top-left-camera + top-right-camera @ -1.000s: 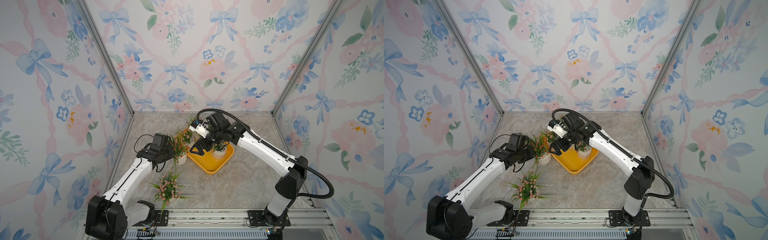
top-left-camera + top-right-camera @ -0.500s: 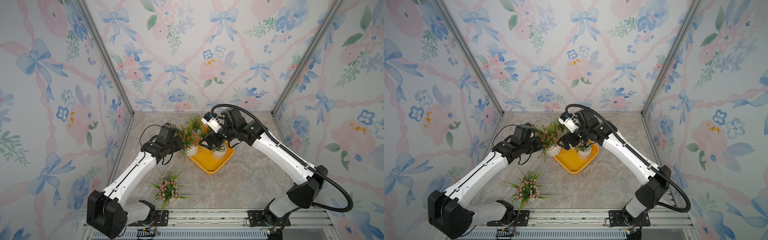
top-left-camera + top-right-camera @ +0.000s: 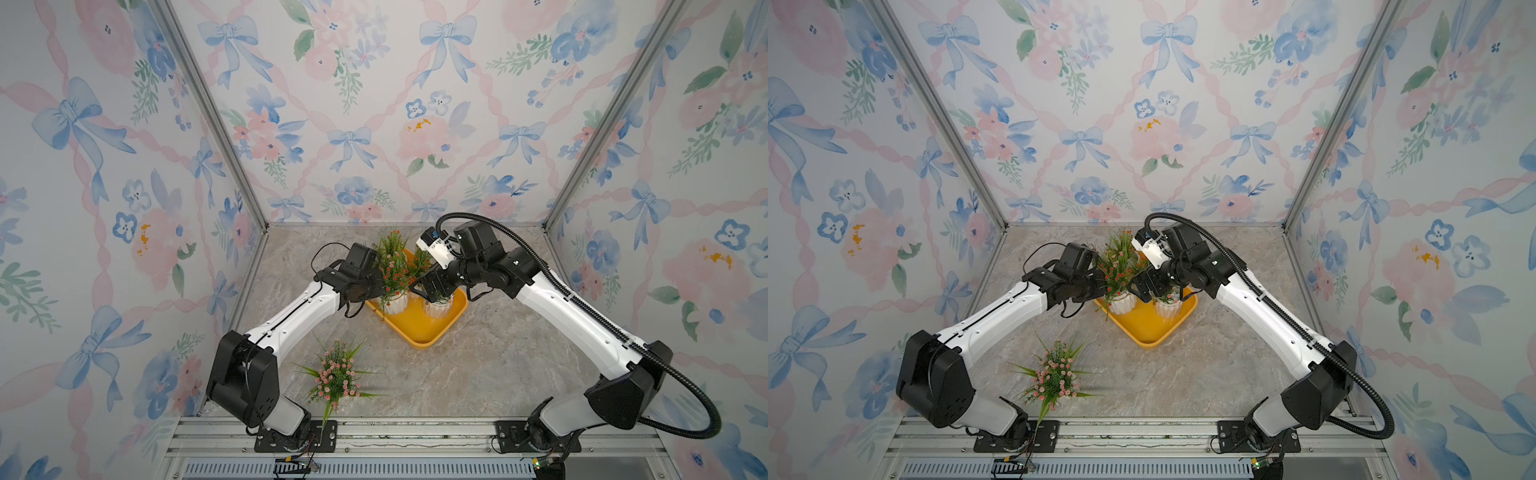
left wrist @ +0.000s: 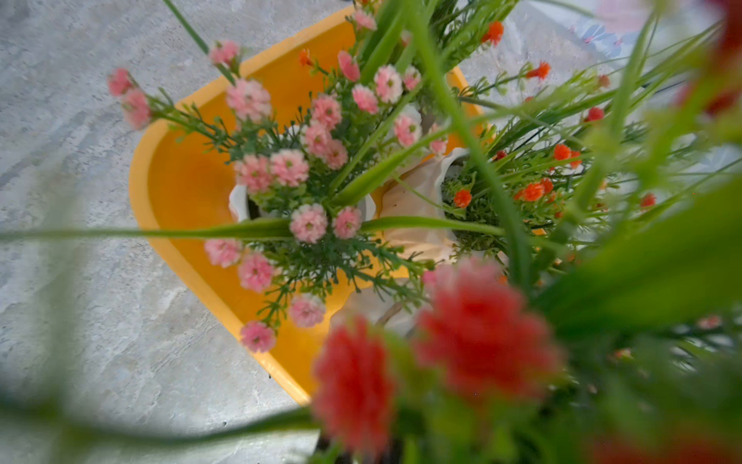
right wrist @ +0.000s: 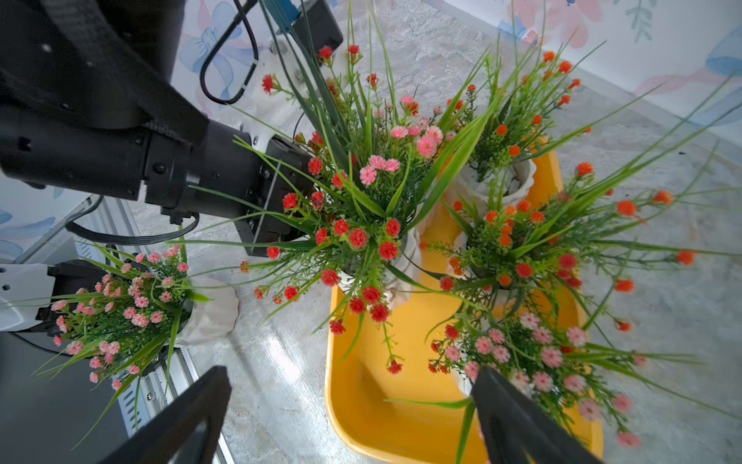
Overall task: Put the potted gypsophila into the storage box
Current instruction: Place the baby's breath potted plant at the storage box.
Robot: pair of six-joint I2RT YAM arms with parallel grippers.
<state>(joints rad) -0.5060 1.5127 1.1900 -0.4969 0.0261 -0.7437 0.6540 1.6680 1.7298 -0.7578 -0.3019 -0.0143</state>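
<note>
counter (image 3: 498, 374): grey marble-look top, everything sits on it.
box (image 3: 417, 332): yellow, set cornerwise around the middle, a bit nearer the back edge. Shows in both top views (image 3: 1148, 328).
plants in the box (image 5: 518, 249): a few orange and pink ones standing inside in white pots, leaves all tangled together.
pink plant (image 3: 336, 374): on its own near the counter's front edge, well apart from the box.
red plant (image 3: 392, 278): at the box rim facing the counter's left edge, held there. Honestly can't tell if the pot touches down.
left claw (image 3: 374, 286): clenched on the red plant, tips buried in the leaves.
right claw (image 5: 349, 422): spread wide, nothing in it, above the pink blossoms inside the box.
</note>
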